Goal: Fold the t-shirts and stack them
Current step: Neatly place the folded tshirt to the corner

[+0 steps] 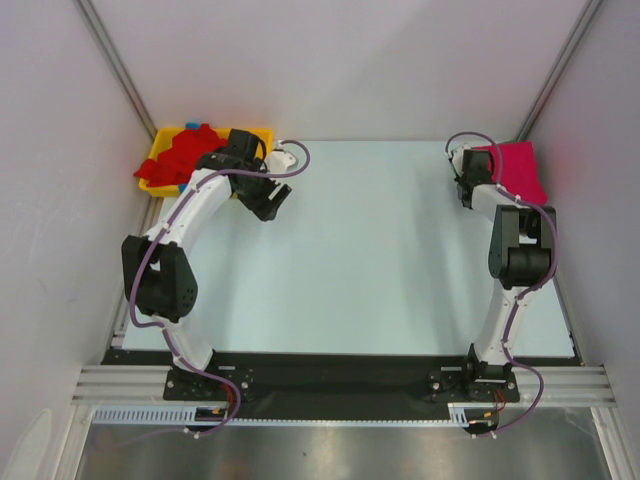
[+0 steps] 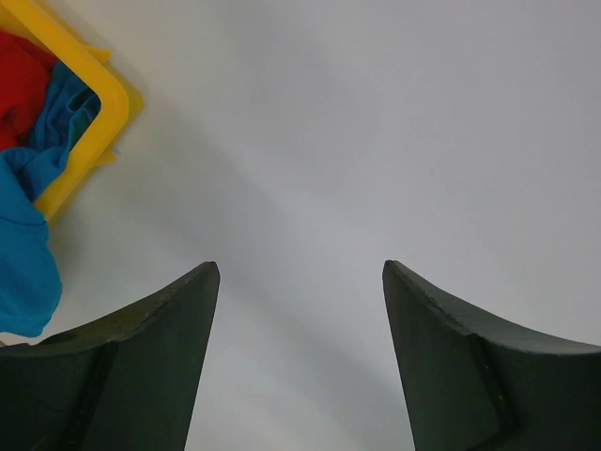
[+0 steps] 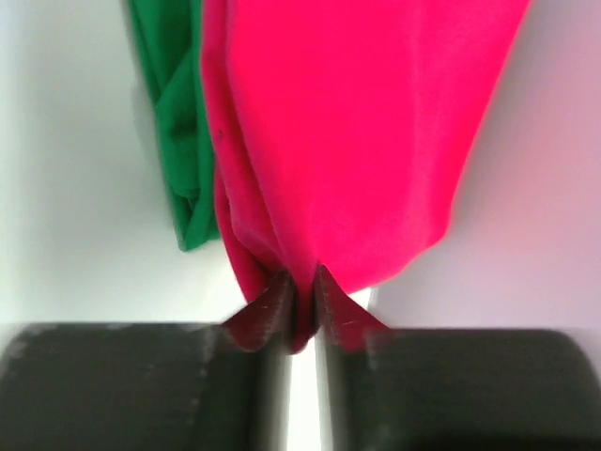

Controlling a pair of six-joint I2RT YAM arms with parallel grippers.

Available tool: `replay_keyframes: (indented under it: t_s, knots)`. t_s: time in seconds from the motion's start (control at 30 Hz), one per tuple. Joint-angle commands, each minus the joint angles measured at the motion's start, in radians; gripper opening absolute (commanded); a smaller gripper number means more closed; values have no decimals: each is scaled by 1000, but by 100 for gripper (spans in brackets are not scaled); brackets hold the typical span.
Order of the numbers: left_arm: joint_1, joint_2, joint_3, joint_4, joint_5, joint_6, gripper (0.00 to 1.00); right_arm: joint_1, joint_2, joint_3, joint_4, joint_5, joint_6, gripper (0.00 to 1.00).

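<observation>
My right gripper [image 3: 301,282] is shut on a fold of the magenta-pink t-shirt [image 3: 366,132], which lies at the table's far right corner [image 1: 518,170]. A green t-shirt [image 3: 178,141] lies just left of it in the right wrist view. My right gripper [image 1: 466,190] sits at the shirt's left edge. Red [image 1: 185,152] and blue t-shirts are heaped in the yellow tray; they also show in the left wrist view, red [image 2: 21,80] and blue [image 2: 26,235]. My left gripper [image 2: 300,282] is open and empty over bare table, just right of the tray [image 1: 268,200].
The yellow plastic tray [image 1: 160,185] stands at the far left corner, its rim [image 2: 103,103] close to my left fingers. White walls and metal posts enclose the table on three sides. The pale table top [image 1: 370,250] lies between the arms.
</observation>
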Motion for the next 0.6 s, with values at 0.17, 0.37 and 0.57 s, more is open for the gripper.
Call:
replay_keyframes:
  t_s: [0.17, 0.37, 0.57]
  knots:
    - [11, -43, 33, -1, 22, 25, 77, 13, -44, 134, -220, -261, 173, 75]
    - [13, -33, 33, -1, 33, 25, 77, -53, 25, 242, -181, -269, 377, 66]
    - [13, -32, 36, 0, 35, 21, 77, -7, 168, 375, -183, -145, 307, 63]
